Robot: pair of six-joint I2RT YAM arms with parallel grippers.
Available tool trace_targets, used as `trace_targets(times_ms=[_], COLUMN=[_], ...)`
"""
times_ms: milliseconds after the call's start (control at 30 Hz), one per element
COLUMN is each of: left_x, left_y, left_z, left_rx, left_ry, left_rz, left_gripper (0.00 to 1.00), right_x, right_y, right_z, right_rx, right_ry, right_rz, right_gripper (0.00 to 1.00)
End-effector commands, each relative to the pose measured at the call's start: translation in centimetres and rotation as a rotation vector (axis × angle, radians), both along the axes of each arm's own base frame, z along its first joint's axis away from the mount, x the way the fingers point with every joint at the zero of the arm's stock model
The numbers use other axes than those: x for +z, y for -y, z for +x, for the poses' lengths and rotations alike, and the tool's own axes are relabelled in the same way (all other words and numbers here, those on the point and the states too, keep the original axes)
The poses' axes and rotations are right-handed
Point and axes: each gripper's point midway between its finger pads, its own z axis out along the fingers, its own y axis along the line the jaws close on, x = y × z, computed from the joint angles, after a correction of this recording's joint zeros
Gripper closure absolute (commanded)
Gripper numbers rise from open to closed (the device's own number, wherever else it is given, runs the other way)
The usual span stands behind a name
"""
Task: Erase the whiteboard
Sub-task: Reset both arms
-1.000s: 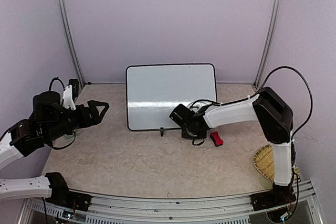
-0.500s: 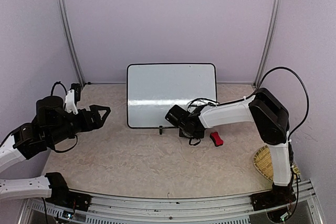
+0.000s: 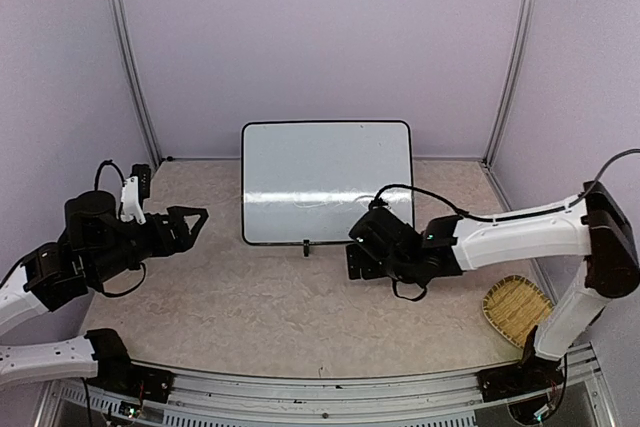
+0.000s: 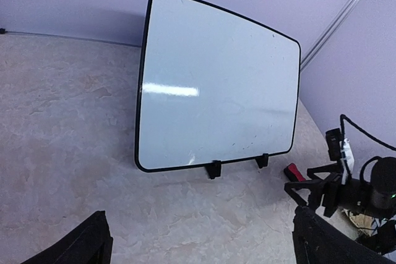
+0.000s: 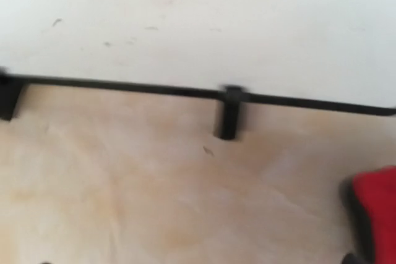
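On my desk [image 3: 250, 317] the whiteboard [image 3: 325, 182] stands propped at the back looking clean, my left hand [image 3: 196, 227] hangs wide open off to its side, and my right hand [image 3: 358, 259] sits low by the red block [image 4: 294, 171], also wide open.

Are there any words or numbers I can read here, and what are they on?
None: no word, number or label can be read.
The whiteboard is blank but for tiny specks, not letters.
The red thing near it is too blurred to show any label.
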Motion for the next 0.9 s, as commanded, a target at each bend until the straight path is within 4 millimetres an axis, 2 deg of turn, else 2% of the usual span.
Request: trace_targets(times_ms=[0, 100, 267, 433, 533, 767, 867], left_x=[0.5, 0.7, 0.8, 0.9, 1.3, 1.3, 1.1], left_y=[0.1, -0.2, -1.0, -2.2, -2.9, -3.0, -2.8], left_z=[-0.4, -0.4, -0.3, -0.6, -0.8, -0.8, -0.6], left_rx=[-0.031, -0.029, 0.001, 0.043, 0.065, 0.071, 0.069], left_ry=[0.058, 0.078, 0.104, 0.122, 0.137, 0.141, 0.133], left_rz=[0.006, 0.029, 0.082, 0.053, 0.034, 0.033, 0.043], left_gripper=[0.01, 0.01, 0.01, 0.01, 0.01, 0.01, 0.01], right_x=[6.0, 8.7, 13.2, 16.3, 16.8, 15.8, 16.0], right_y=[0.6, 3.4, 8.8, 13.0, 14.9, 16.2, 16.7], right_z=[-1.9, -3.4, -4.7, -6.6, -7.4, -7.5, -7.5], right_rx=[0.173, 0.204, 0.140, 0.124, 0.103, 0.063, 0.047], right_ry=[0.117, 0.165, 0.243, 0.323, 0.354, 0.328, 0.330], right_rz=[0.171, 0.170, 0.137, 0.208, 0.248, 0.189, 0.184], right_gripper=[0.00, 0.00, 0.00, 0.00, 0.00, 0.00, 0.00])
